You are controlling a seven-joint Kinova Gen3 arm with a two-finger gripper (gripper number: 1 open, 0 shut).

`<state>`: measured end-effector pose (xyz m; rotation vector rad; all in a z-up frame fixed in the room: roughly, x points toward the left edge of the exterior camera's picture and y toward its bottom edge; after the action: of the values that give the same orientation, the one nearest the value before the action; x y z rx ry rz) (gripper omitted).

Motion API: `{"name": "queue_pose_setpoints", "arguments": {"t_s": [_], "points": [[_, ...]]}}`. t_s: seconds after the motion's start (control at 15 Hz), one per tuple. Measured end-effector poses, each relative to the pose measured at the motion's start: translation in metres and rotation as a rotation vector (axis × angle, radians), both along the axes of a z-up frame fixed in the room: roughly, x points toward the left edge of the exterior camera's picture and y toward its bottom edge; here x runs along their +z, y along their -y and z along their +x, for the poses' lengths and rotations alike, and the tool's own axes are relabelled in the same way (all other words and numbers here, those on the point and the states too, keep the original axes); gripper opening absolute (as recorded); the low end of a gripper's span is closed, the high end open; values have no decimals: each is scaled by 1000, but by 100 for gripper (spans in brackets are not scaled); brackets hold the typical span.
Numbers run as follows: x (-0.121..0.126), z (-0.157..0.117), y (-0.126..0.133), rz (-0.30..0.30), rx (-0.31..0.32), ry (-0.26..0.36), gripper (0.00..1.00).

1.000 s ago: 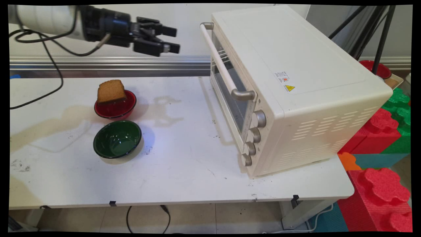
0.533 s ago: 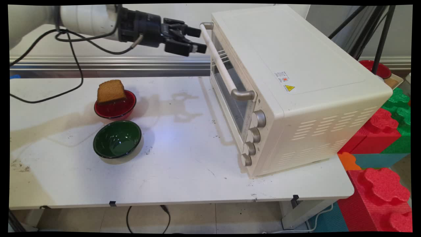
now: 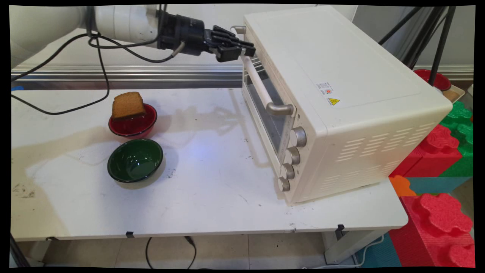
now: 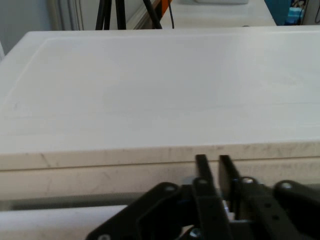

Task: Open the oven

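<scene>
My gripper [image 3: 246, 47] is shut at the far upper end of the toaster oven's handle [image 3: 258, 80]. It touches or nearly touches the bar right by the top front edge of the cream oven [image 3: 341, 94]. In the hand view the two fingertips [image 4: 202, 161] stand close together with only a thin slit between them. They point at the front lip of the oven's flat top [image 4: 160, 90], and nothing shows between them. The oven door is closed. A slice of brown bread [image 3: 128, 104] leans in a red bowl [image 3: 133, 127]. An empty green bowl [image 3: 135, 160] sits just in front of it.
Black cables [image 3: 102, 76] hang from the arm over the table's left rear. The oven's several knobs [image 3: 291, 157] face the table's middle. Red and green foam blocks [image 3: 439, 212] stand off the table's right edge. Black tripod legs [image 3: 439, 38] and another red bowl [image 3: 435, 77] are behind the oven.
The arm has travelled right from above the bowls to the oven's handle end. The fingers, spread before, have come together.
</scene>
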<state>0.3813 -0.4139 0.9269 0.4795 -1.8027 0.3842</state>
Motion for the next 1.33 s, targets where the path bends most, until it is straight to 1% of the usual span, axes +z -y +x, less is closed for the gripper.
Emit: {"name": "queue_pose_setpoints", "arguments": {"t_s": [0.33,0.67,0.93,1.33], "points": [[-7,-15,12,5,-12,37,0],[-12,-18,17,16,-19,68,0],[-11,-10,18,21,-31,100,0],[-11,13,8,25,-59,150,0]]}}
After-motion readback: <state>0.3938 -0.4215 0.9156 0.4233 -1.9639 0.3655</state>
